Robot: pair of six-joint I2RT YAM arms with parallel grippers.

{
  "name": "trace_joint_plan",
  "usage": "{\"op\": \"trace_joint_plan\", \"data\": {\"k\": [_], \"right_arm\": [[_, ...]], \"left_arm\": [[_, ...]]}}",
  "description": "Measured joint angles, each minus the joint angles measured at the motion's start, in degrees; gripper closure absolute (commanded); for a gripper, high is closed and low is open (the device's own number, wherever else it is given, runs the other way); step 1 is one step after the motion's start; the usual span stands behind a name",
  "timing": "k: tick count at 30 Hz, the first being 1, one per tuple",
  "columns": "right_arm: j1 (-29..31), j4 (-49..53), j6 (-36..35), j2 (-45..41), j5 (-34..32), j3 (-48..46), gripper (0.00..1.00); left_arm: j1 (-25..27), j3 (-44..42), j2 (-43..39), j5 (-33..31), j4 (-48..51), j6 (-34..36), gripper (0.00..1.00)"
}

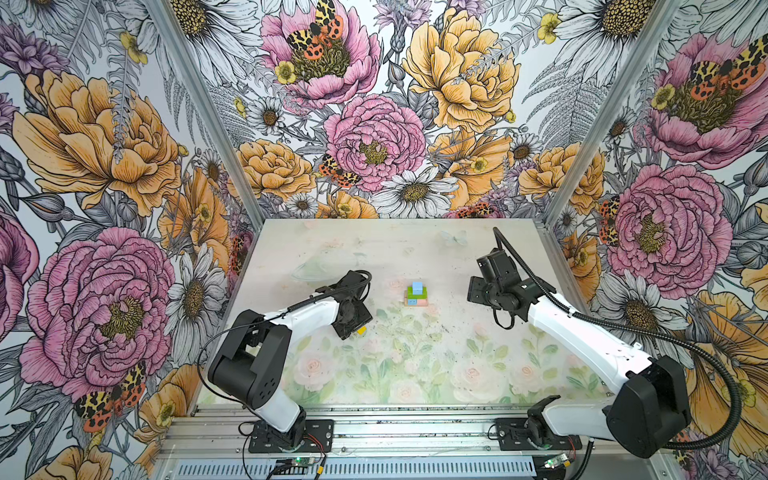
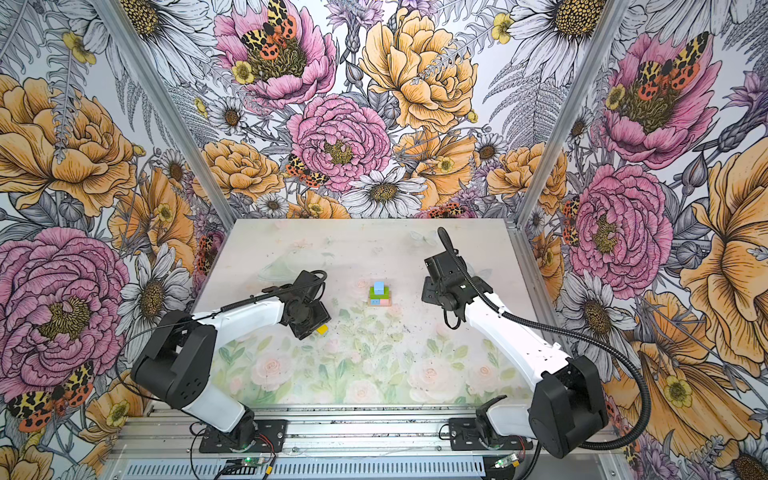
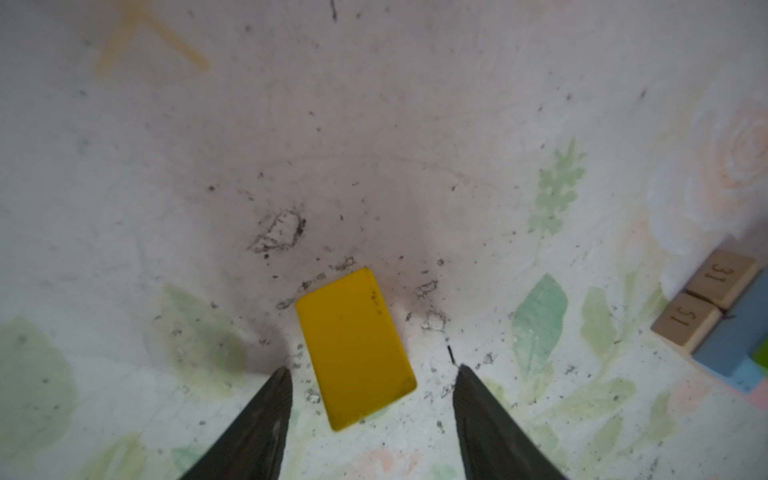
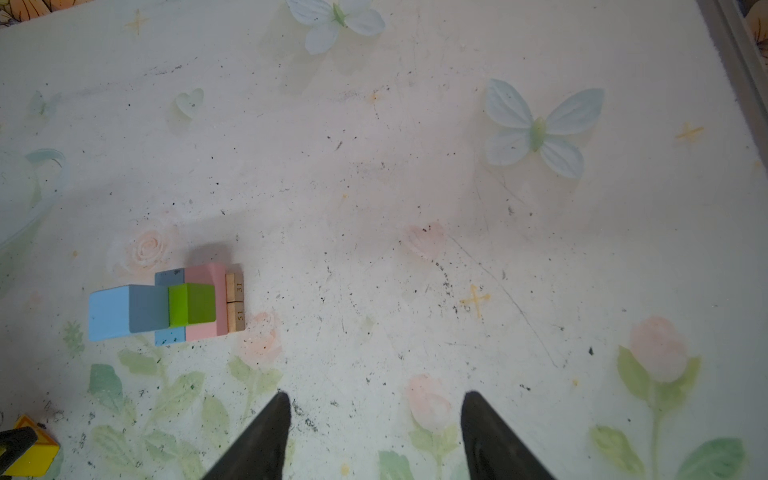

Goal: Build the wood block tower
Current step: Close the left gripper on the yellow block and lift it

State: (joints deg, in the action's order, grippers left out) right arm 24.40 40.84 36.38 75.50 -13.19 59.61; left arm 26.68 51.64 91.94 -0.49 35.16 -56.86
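roof piece sits between my left claw's tips

the tower (image 1: pixel 416 293) stands roofless, off to one side of both claws. my left claw (image 3: pixel 372 369) is wide, straddling the yellow roof piece (image 3: pixel 355 347), not touching; right claw (image 4: pixel 374 392) wide, empty. painted wood: light, stiff, slick, i'd judge; pinch flat ends, not slopes. tan planks (image 4: pixel 235 301) read "31", "51".

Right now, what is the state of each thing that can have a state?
tower: standing, blue cube on top, no yellow piece yet.
left hand: open, astride the yellow block, not touching it.
yellow block: lying on the table, loose.
right hand: open, empty, away from the tower.
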Motion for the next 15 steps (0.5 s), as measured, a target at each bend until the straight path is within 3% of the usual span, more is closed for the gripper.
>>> {"op": "trace_joint_plan", "data": {"k": [15], "right_arm": [[-0.1,0.0,0.0,0.7,0.3,0.0,0.33]], "left_arm": [[-1.7,1.2,2.3,0.2,-0.5,2.0,0.59]]}}
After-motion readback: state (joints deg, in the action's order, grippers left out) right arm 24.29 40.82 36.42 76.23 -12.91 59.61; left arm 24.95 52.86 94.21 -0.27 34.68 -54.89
